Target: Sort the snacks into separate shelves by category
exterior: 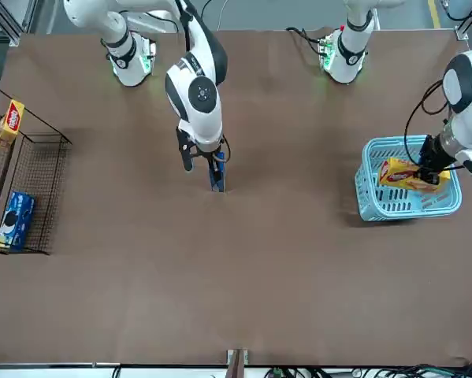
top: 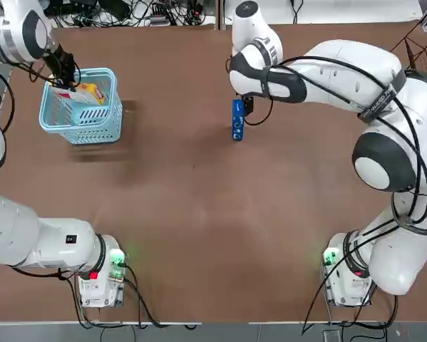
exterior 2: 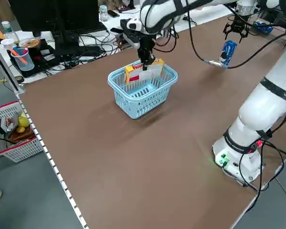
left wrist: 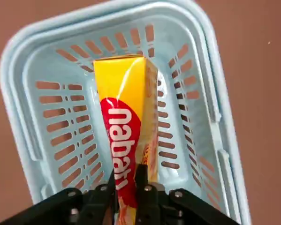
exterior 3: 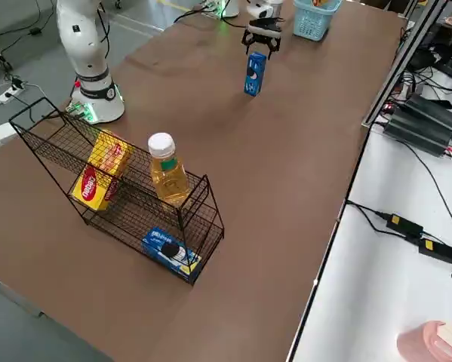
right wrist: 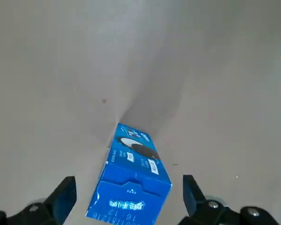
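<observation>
Upper left of the top view, the left gripper [top: 65,80] is clamped on a yellow box [left wrist: 126,140] over the blue basket [top: 99,121], mid-lift; next comes carrying it to the wire rack [exterior 3: 127,204]. Centre, the right gripper [right wrist: 128,201] stands spread around an upright blue packet [right wrist: 131,185].

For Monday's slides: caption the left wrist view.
Left gripper shut on yellow box above blue basket.

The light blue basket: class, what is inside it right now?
Inside the light blue basket, one yellow box with a red logo stands tilted, pinched at its end by the left hand. The basket floor under the box is covered, so anything beneath it cannot be seen.
</observation>
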You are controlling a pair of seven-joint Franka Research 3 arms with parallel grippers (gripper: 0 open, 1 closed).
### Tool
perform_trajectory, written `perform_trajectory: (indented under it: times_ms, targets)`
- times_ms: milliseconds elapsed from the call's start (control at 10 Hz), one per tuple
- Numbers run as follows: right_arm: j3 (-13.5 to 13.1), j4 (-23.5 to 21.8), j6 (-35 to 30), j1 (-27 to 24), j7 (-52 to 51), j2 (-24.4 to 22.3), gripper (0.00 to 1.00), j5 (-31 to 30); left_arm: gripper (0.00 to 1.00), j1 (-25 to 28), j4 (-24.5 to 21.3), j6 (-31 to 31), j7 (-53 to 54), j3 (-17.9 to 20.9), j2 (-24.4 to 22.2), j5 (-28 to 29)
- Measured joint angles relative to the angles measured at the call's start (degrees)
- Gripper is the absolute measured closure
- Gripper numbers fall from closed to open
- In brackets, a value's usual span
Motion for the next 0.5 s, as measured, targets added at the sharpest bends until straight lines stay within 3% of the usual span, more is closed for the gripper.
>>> perform_trajectory:
  times_ms: [200,500]
  targets:
    - [0.0,-1.1,1.5,0.0,0.0,-0.1,0.00,0.0,0.83,0.0,5.4,-6.9,-0.7,-0.1,0.0,0.6]
    - [0.0,-1.7,2.6,0.3,0.0,-0.1,0.00,0.0,0.83,-1.5,18.7,-17.5,-1.0,-2.7,2.6,0.7]
